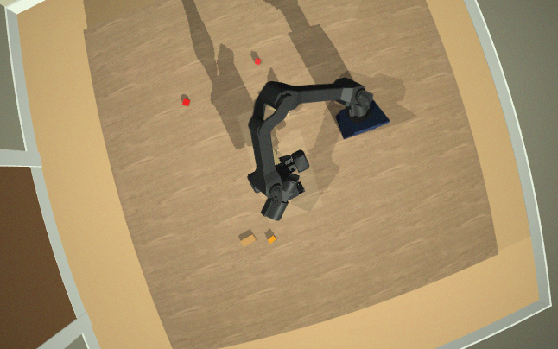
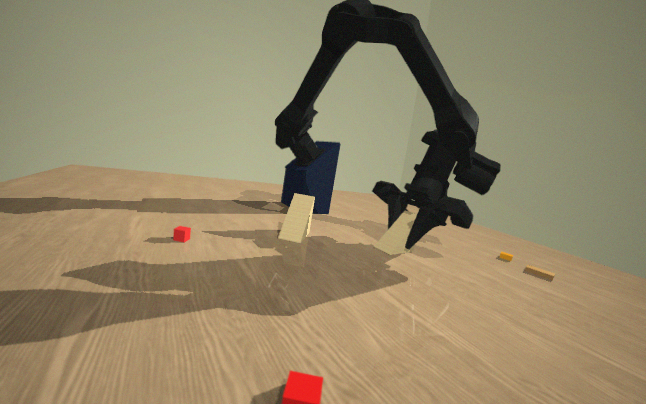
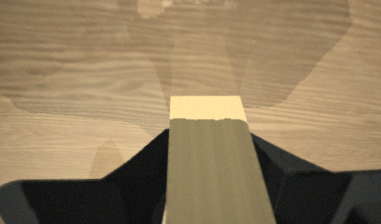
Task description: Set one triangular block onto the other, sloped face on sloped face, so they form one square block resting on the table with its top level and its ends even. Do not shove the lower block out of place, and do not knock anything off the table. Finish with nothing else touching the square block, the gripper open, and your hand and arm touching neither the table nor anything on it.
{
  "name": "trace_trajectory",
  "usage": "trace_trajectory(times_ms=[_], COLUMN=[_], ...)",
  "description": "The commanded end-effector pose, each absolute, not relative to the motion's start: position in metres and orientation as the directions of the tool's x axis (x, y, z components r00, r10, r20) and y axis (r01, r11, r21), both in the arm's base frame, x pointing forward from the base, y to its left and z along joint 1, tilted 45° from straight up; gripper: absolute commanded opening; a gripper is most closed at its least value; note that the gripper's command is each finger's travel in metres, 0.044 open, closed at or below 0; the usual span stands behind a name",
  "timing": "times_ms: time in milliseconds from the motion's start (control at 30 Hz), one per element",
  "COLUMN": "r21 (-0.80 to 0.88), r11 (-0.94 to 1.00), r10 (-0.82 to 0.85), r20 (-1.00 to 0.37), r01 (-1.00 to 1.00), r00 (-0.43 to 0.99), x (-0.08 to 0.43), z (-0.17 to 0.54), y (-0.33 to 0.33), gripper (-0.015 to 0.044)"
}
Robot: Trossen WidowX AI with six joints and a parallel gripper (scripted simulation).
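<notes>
A pale triangular block (image 2: 394, 240) (image 3: 216, 170) stands on the table with its slope facing the exterior camera. My gripper (image 2: 399, 236) (image 3: 202, 134) is shut on this block, one finger on each side, low over the table. The other pale triangular block (image 2: 295, 218) stands apart to the left in the exterior view, its broad face leaning and a narrow side showing at its right. In the top view the arm hides most of both blocks. Whether the held block touches the table is hard to tell.
Red cubes (image 1: 186, 102) (image 1: 257, 61) (image 2: 181, 234) (image 2: 303, 389) lie away from the blocks. A small orange block (image 1: 271, 238) (image 2: 505, 256) and a tan bar (image 1: 247, 241) (image 2: 539, 273) lie beyond the hand. The arm's blue base (image 1: 365, 126) (image 2: 310, 178) stands behind the free triangular block.
</notes>
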State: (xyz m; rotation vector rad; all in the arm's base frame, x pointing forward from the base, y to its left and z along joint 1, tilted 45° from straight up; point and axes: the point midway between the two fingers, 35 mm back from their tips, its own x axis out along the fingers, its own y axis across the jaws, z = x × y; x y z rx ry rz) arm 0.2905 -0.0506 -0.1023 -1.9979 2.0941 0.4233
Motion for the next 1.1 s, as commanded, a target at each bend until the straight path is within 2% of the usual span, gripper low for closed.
trace_trajectory(times_ms=[0, 167, 500, 1067], r21=[0.055, 0.057, 0.061, 0.059], r11=[0.037, 0.038, 0.038, 0.035], r10=[-0.935, -0.924, -0.796, -0.448], r20=[-0.351, -0.377, -0.601, -0.891], r01=[-0.998, -0.998, -0.997, -0.998], r00=[-0.054, -0.057, -0.067, -0.069], x=[0.291, 0.291, 0.291, 0.293], z=[-0.101, -0.099, -0.082, -0.052], y=[-0.049, -0.049, -0.050, -0.062], gripper=[0.0000, 0.0000, 0.0000, 0.0000])
